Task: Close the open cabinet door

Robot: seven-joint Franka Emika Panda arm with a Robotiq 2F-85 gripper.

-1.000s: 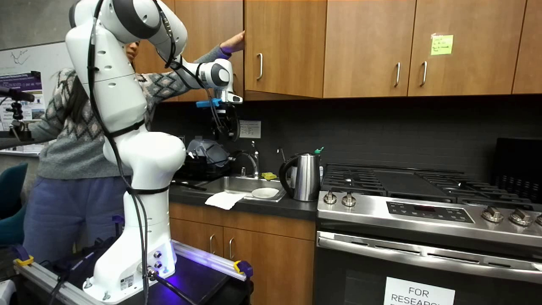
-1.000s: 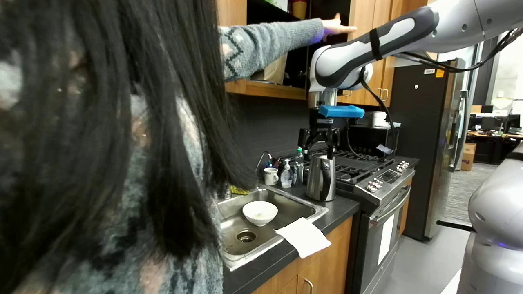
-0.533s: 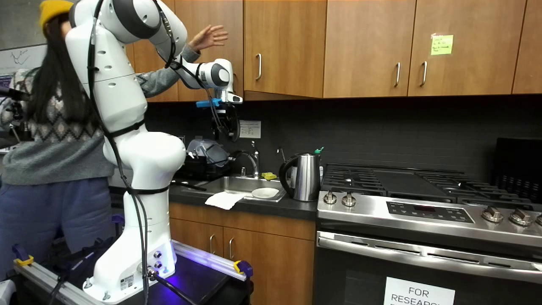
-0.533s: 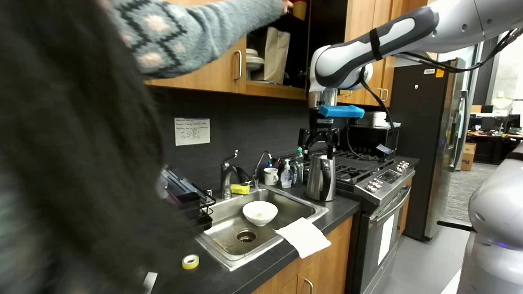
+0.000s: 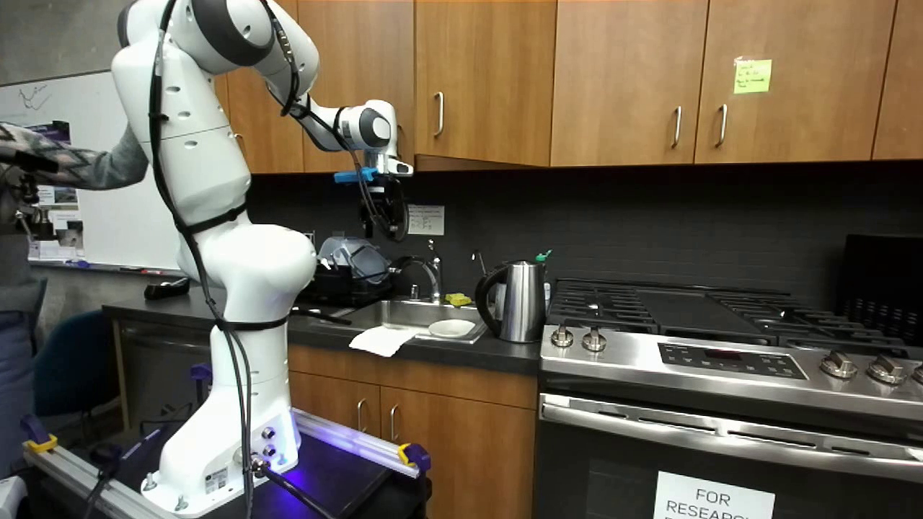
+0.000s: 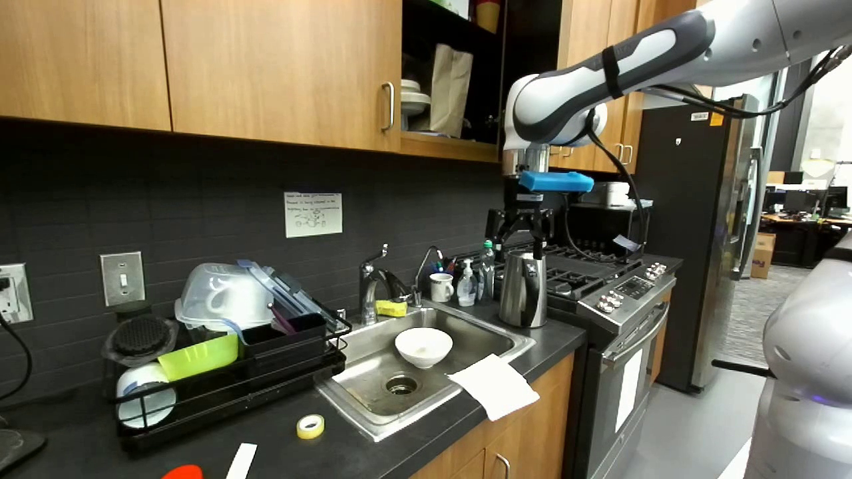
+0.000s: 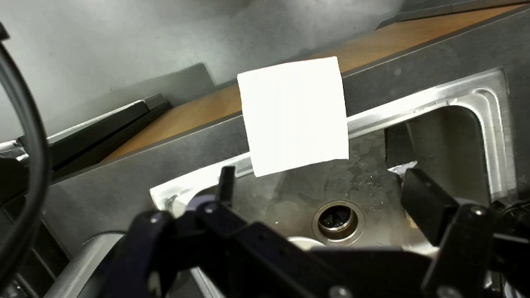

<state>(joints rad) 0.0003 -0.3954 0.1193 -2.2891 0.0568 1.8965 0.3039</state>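
Swinging the open cabinet door (image 5: 487, 58) home likely calls for pressing its outer face near the handle (image 5: 440, 114); the gripper (image 7: 325, 188) hangs lower, spread wide and empty

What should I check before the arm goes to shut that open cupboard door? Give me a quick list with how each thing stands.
1. Cabinet door open, so there is something to close: ok.
2. Tool open with nothing in it: ok.
3. Tool up at door height: not ok; it hangs below cabinet height in both exterior views.
4. Tool off the kettle: ok; a gap shows in an exterior view.
5. Person's sleeve away from the door: ok.
6. Sleeve clear of the robot arm: cannot tell; their outlines meet, depth unclear.
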